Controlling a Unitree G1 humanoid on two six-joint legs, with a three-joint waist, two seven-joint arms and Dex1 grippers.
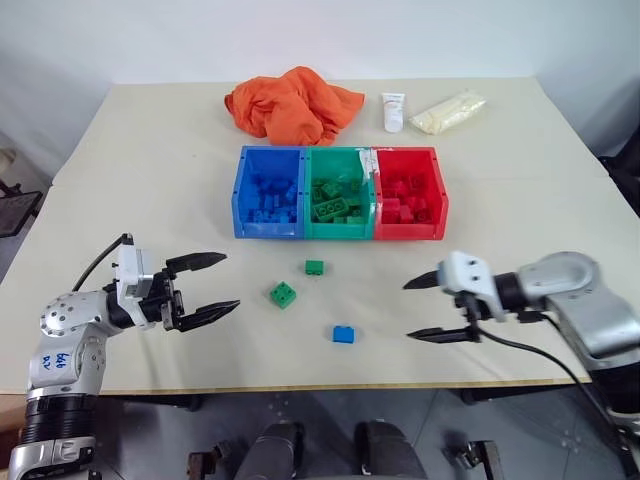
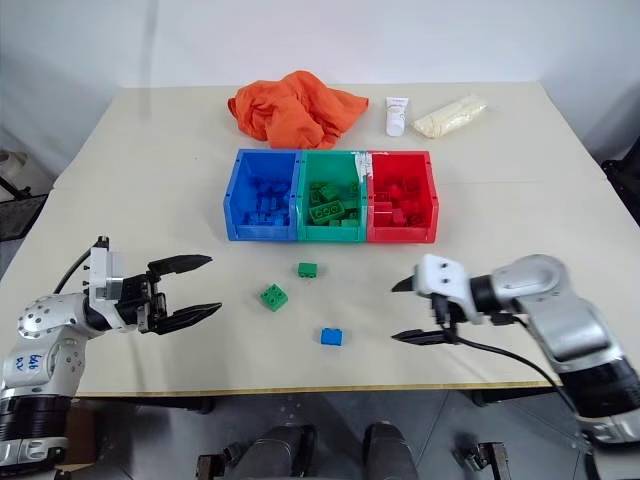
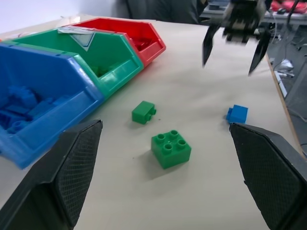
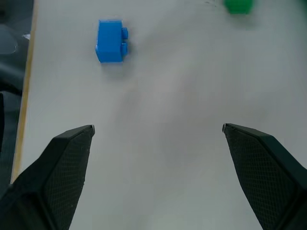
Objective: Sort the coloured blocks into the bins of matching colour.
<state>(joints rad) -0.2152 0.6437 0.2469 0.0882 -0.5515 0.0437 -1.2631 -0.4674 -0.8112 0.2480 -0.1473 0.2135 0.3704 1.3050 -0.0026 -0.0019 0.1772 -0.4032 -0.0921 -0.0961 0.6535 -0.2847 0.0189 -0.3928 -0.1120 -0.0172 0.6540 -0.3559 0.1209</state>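
Three blocks lie loose on the counter in front of the bins: a small green block, a larger green block just beside it, and a blue block nearest the front edge. Both the left end effector and the right end effector hover wide and empty, facing each other across the blocks. The blue block sits close to the counter edge, so a careless sideways approach could nudge it off. Both arms reaching inward together risk a collision, and the two green blocks are close enough for one finger to knock the other.
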